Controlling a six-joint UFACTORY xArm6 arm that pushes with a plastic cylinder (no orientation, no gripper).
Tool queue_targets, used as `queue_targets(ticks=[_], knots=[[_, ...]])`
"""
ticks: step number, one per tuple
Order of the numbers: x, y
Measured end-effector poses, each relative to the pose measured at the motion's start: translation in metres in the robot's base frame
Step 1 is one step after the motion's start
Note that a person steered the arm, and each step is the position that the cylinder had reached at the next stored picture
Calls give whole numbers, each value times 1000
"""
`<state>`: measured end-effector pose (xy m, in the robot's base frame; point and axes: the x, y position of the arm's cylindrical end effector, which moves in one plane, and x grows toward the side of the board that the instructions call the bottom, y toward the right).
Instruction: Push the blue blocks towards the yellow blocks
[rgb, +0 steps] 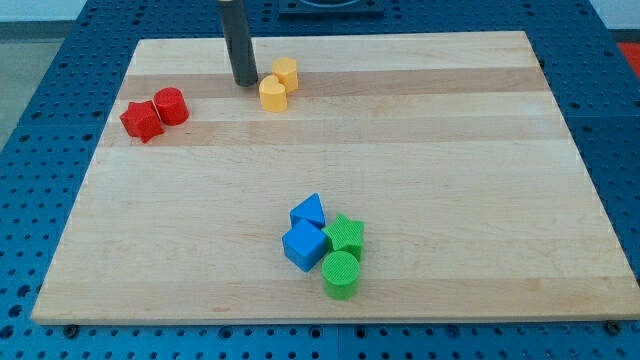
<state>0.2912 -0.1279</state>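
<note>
Your tip (244, 82) parked far side of pale wooden worktop (450, 150), just left of two yellow plastic blocks (278, 84). No gripper, bare rod. Blue plastic triangular block (309, 211) and blue plastic cube (304, 245) close together, near edge, right of tip; get behind them.

The board (420, 150) is pale smooth wood (grain in long strips); the blue cube (304, 246) looks matt plastic.

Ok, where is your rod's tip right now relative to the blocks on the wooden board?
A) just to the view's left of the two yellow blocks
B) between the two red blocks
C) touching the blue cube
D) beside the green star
A: my tip rests on the wooden board just to the view's left of the two yellow blocks, far from the blue cube and blue triangular block.
</note>
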Motion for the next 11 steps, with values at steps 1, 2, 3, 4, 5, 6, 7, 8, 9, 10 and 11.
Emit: queue_targets(ticks=[1,2,3,4,5,6,7,8,9,10,11], knots=[[44,-1],[104,-1],[190,-1],[280,-1],[327,0],[326,34],[326,86],[318,89],[290,97],[275,105],[251,106]])
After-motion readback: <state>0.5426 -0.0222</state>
